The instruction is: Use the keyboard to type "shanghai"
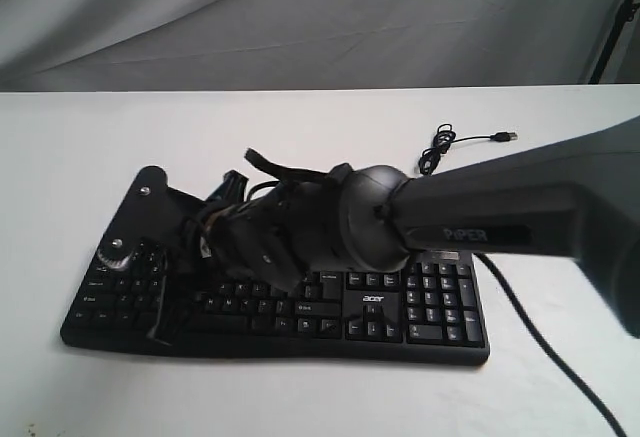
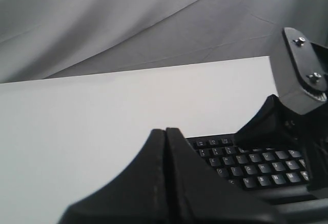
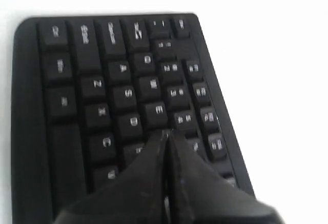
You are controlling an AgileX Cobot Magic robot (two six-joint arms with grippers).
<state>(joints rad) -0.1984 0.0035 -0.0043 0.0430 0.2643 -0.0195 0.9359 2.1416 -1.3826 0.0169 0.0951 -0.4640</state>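
One white table (image 1: 80, 137) fills the scene, with one creased grey cloth (image 1: 300, 17) hanging behind it. One dark robot arm (image 1: 520, 207) reaches in from the right, across one long black keyboard (image 1: 420, 307) that lies on the table's near half. Two hands show, both with fingers pressed together and holding nothing. The right hand (image 3: 165, 134) points at the letter keys near D and E; whether it touches them cannot be told. The left hand (image 2: 165, 130) sits over bare table just beside the keyboard's end. One thicker black cable hangs from the arm front right, and on the table lies one thin black coiled cable (image 1: 440, 147) with a plug
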